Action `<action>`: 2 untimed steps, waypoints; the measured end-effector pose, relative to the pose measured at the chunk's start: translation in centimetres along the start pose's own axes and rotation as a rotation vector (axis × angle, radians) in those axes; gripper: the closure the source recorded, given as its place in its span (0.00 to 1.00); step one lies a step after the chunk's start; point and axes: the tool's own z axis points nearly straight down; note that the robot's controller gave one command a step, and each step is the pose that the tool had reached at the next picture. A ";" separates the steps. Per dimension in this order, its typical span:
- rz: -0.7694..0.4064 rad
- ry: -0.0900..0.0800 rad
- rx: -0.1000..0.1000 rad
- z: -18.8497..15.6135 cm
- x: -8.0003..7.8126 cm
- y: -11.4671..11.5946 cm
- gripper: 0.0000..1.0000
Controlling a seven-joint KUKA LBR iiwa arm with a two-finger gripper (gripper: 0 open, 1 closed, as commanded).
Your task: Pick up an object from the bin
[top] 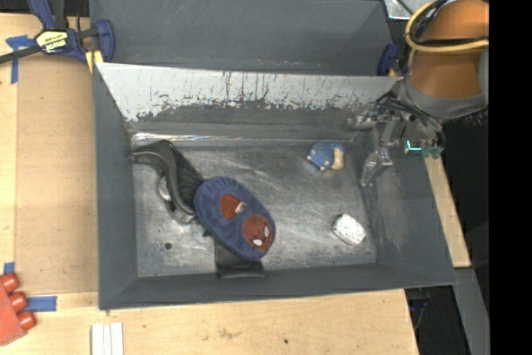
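Observation:
My gripper (376,166) hangs at the right side of the bin, its thin metal fingers pointing down with nothing between them. Just to its left, near the back, lies a small blue and tan soft toy (325,157). Below the gripper, toward the front right, rests a small white crumpled lump (349,229).
A large dark blue oval soft thing with two red-brown patches (235,217) lies at the front left, over a black flat piece (240,268). A grey curved tool-like thing (169,172) lies beside it at the left. The bin's right wall is close to the gripper.

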 end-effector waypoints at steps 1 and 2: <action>-0.099 -0.001 0.000 6.5 -1.1 0.9 0.00; -0.100 -0.007 0.002 6.1 -1.3 0.9 1.00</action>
